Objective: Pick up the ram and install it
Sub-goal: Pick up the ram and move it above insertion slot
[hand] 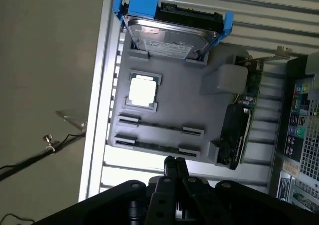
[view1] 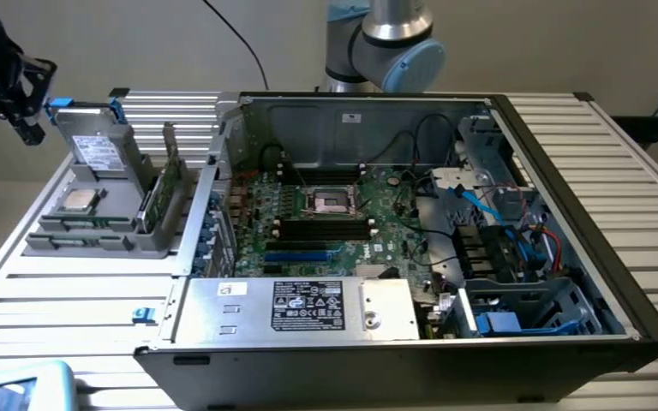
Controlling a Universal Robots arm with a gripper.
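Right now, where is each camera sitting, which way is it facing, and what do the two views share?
Exterior view: high up, across the open computer case from the arm, looking down over the table; the arm and, at the exterior view's left edge, the hand show.
Wrist view: on the wrist, looking down at the grey tray; the shut hand shows.
Shared: the tray, its hard drive and processor.

The grey tray (hand: 174, 110) carries a silver processor (hand: 143, 92), a dark green ram (hand: 157, 147) and a silver hard drive (hand: 169, 38) with blue brackets (hand: 142, 6). Beside the tray, the black case (view1: 363, 377) holds a green motherboard (view1: 389, 224). The table (view1: 66, 300) is ribbed silver.
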